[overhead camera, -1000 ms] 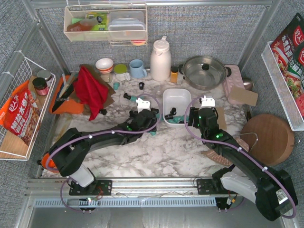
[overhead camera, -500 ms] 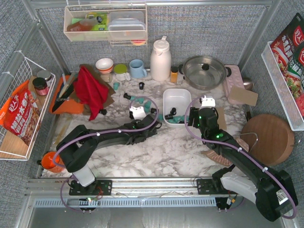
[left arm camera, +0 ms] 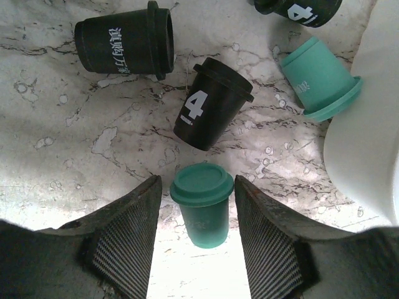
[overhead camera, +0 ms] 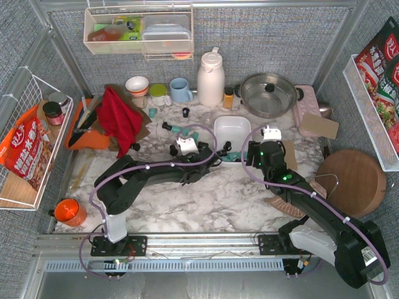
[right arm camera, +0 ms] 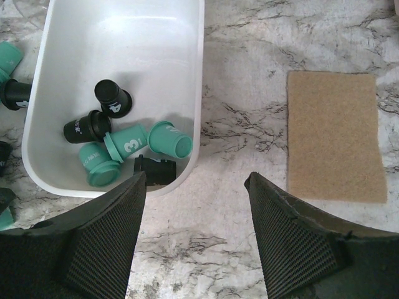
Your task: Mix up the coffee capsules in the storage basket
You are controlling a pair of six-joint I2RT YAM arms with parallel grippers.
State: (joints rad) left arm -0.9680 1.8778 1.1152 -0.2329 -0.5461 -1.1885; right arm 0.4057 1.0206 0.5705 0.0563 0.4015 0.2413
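While six capsules (right arm camera: 128,144) lay bunched in the end of the basket (right arm camera: 124,37) nearest the arms, three teal and three black, others were loose on the tabletop (right arm camera: 249,75) to its left. The basket stood on the marble toward the back centre, in front of a white jug (overhead camera: 211,78) and a lidded pan (overhead camera: 268,93).

The left gripper (left arm camera: 196,187) was low over the tabletop just left of the basket. Its jaws were spread to either side of one teal capsule (left arm camera: 201,208), whose wide end pointed away from the wrist. A thin gap showed at one finger (left arm camera: 134,230); contact at the other could not be confirmed. No firm pinch was evident.

Just beyond that capsule, slightly apart from it, was a black capsule (left arm camera: 212,106) marked 4. A second black one (left arm camera: 124,40) lay on its side further out. Another teal one (left arm camera: 321,78) lay on its side just beside the basket's white wall.

The right gripper (right arm camera: 194,180) had its jaws wide apart with nothing between them. It was over bare marble just off the basket's near right corner. A tan rectangular pad (right arm camera: 333,134) lay flat to the right, apart from the basket.

Further out were a red cloth (overhead camera: 118,118) at the left rear and a blue mug (overhead camera: 181,90) beside the jug. A round wooden board (overhead camera: 351,182) was at the right and an orange cup (overhead camera: 70,212) near the left front edge.
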